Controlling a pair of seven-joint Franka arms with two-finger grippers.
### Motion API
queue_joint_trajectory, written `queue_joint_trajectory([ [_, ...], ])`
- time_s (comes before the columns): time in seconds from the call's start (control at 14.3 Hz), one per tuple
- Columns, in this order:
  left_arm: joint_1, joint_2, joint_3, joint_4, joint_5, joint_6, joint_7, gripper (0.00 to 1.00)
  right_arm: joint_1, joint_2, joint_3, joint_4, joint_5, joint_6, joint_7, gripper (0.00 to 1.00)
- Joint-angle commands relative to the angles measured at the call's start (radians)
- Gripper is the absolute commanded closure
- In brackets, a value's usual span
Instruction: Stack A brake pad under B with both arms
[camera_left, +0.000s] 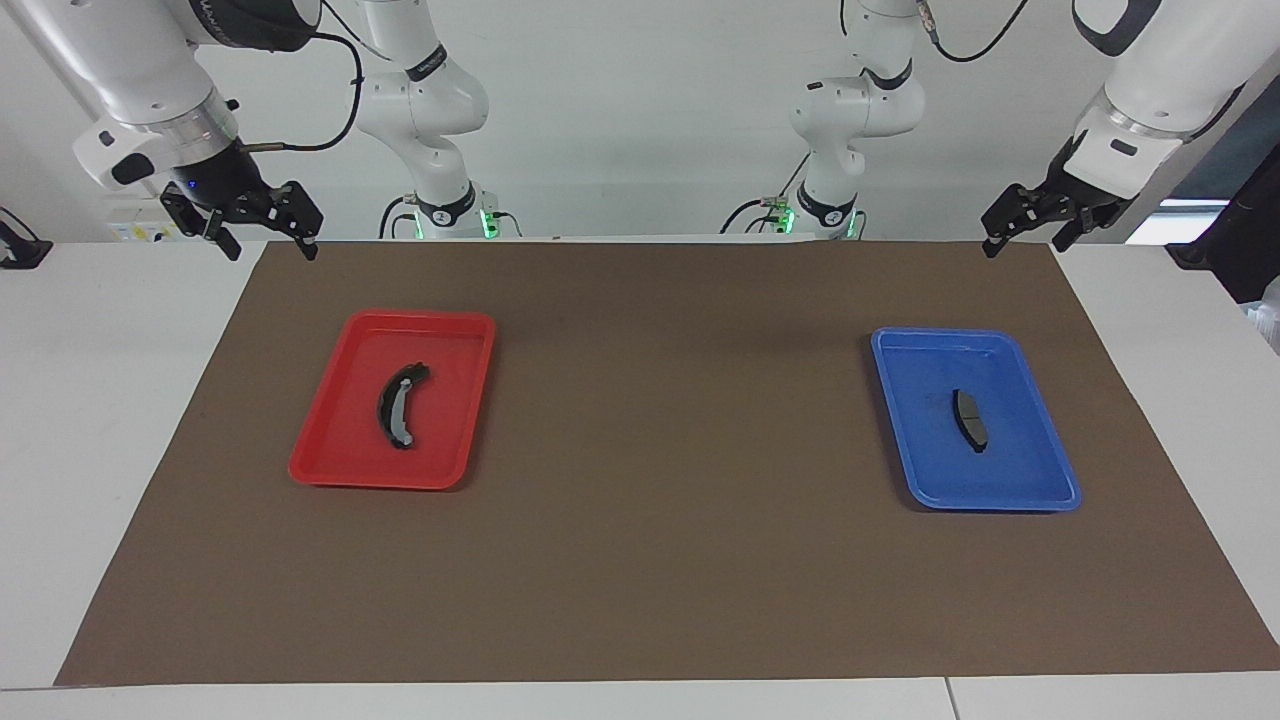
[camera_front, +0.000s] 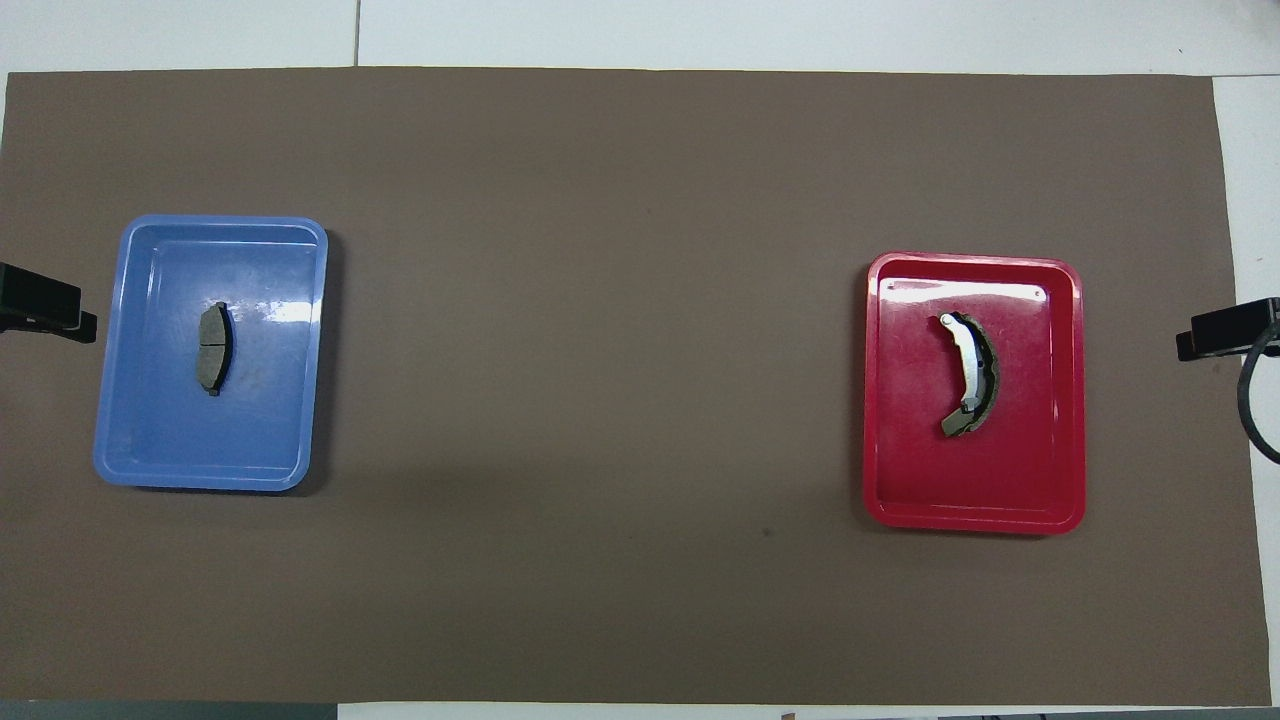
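The short dark pad A (camera_left: 970, 420) lies in a blue tray (camera_left: 930, 455) toward the left arm's end of the table; it also shows in the overhead view (camera_front: 213, 347), in the blue tray (camera_front: 270, 410). The long crescent pad B (camera_left: 400, 405) with its light grey strip lies in a red tray (camera_left: 340, 435) toward the right arm's end; it also shows in the overhead view (camera_front: 970, 373), in the red tray (camera_front: 1040, 430). My left gripper (camera_left: 1025, 243) hangs open and empty over the mat's left edge. My right gripper (camera_left: 268, 245) hangs open and empty over the mat's right edge. Both arms wait.
A brown mat (camera_left: 660, 450) covers most of the white table (camera_left: 120, 400). The two trays stand far apart on it, with bare mat between them. Only the grippers' tips show at the overhead view's side edges, the left gripper (camera_front: 45, 310) and the right gripper (camera_front: 1225, 335).
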Motion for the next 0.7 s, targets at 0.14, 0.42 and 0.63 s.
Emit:
queue_joint_trajectory([
  [0.14,0.006,-0.028,0.003,-0.038,-0.004,0.037,0.021,0.0,-0.003,-0.002,0.002,-0.004,0.003,0.015,-0.013,0.0],
  [0.42,0.006,-0.033,0.004,-0.043,-0.004,0.037,0.024,0.0,-0.003,-0.002,0.002,-0.005,0.003,0.015,-0.013,0.0],
  [0.63,0.005,-0.031,0.004,-0.04,-0.004,0.042,0.013,0.0,-0.003,-0.003,0.002,-0.007,0.003,0.015,-0.01,0.0],
])
